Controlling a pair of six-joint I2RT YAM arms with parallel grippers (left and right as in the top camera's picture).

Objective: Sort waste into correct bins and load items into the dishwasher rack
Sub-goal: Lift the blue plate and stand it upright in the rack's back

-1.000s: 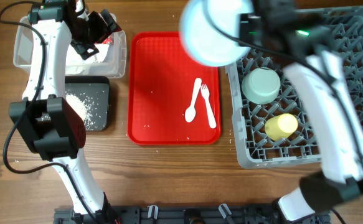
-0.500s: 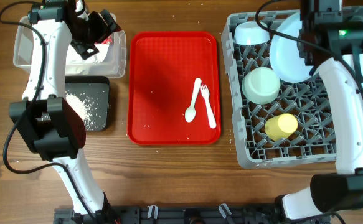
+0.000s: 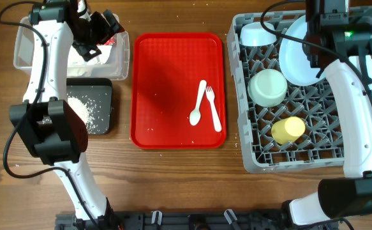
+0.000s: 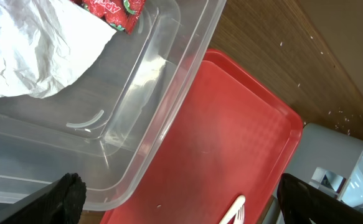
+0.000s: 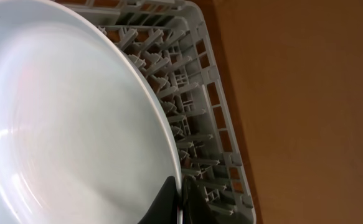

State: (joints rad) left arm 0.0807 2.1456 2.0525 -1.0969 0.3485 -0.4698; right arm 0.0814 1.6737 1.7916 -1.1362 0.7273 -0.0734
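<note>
My right gripper (image 5: pixel 180 199) is shut on the rim of the pale blue plate (image 3: pixel 297 56), which stands tilted in the back of the grey dishwasher rack (image 3: pixel 256 156); the plate fills the left half of the right wrist view (image 5: pixel 69 118). The rack also holds a small light bowl (image 3: pixel 258 34), the pale green bowl (image 3: pixel 267 87) and the yellow cup (image 3: pixel 288 130). The white spoon (image 3: pixel 198 105) and fork (image 3: pixel 212 108) lie on the red tray (image 3: pixel 166 89). My left gripper (image 4: pixel 181 205) is open over the clear tub (image 3: pixel 29 48), which holds the white napkin (image 4: pixel 32 56) and red wrapper (image 4: pixel 109 9).
The black tray-bin (image 3: pixel 103 108) with white crumbs (image 3: pixel 83 108) sits in front of the clear tub. A few crumbs dot the wood near the tray. The rack's far edge (image 5: pixel 221 106) borders bare table.
My right arm has carried the plate from above the tray's back corner over into the rack's back part, where it now stands tilted. The left arm has not moved.
</note>
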